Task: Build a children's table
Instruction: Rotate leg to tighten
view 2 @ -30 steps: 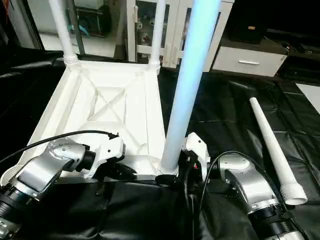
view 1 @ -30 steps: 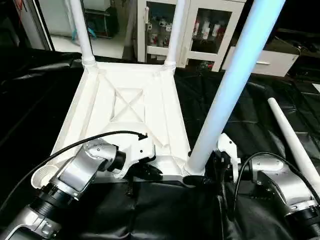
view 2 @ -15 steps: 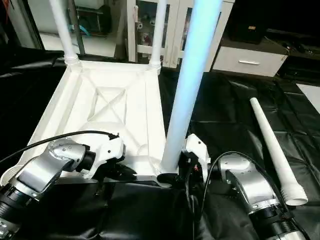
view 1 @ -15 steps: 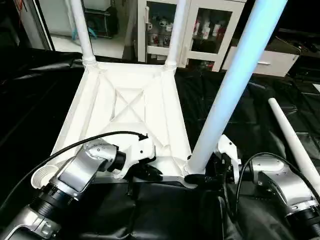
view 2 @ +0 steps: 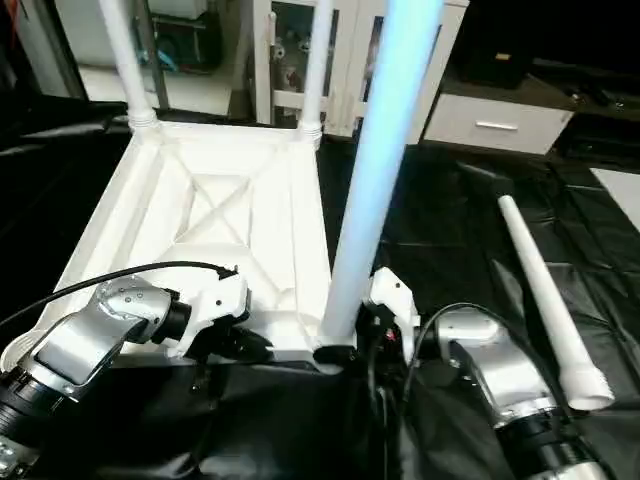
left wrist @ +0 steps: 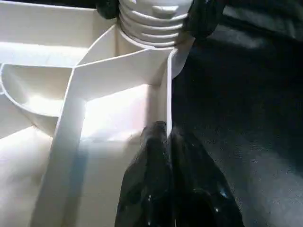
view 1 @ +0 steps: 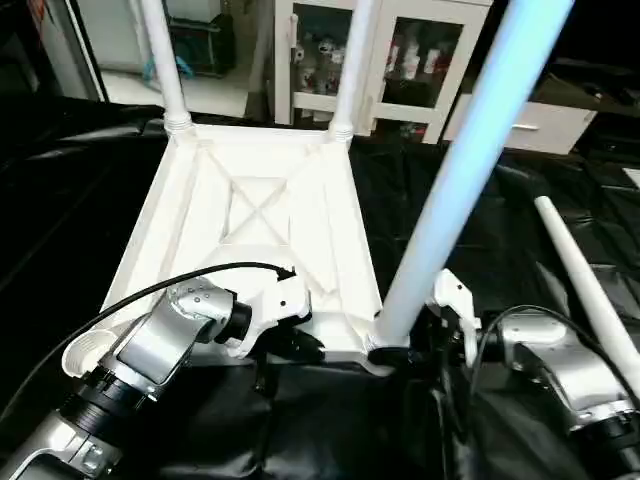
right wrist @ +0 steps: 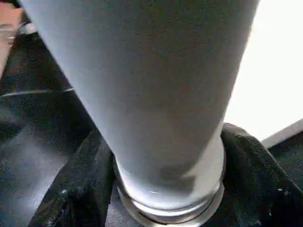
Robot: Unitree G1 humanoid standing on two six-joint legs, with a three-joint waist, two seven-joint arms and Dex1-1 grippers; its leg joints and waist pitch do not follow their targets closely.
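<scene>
The left gripper (left wrist: 166,142) is clamped on the thin near rim of the top (view 1: 262,215), its two black fingers (left wrist: 147,165) pressed together over the wall edge just beside the near right corner socket (left wrist: 151,26). The right gripper (right wrist: 165,189) is closed around the base of a leg (view 1: 460,190), with a black finger (right wrist: 75,189) seen on each side of the tube just above its ringed collar. This leg stands in the near right socket and is tilted slightly, rising out of the head views.

The top is seen lying upside down on a black sheet (view 1: 500,220). It is white plastic, rectangular, with a raised rim, long ribs and a crossed X panel (view 1: 257,205) in the middle of its underside. Two more legs (view 1: 163,60) (view 1: 350,60) are seen upright in the far corner sockets. The near left socket (view 1: 85,352) is open and round. A fourth leg (view 2: 545,295) is laid loose on the sheet to the right, well apart from the top, its wide ringed end nearest the robot.

A white cabinet (view 1: 400,60) with glass doors is seen behind the table.
</scene>
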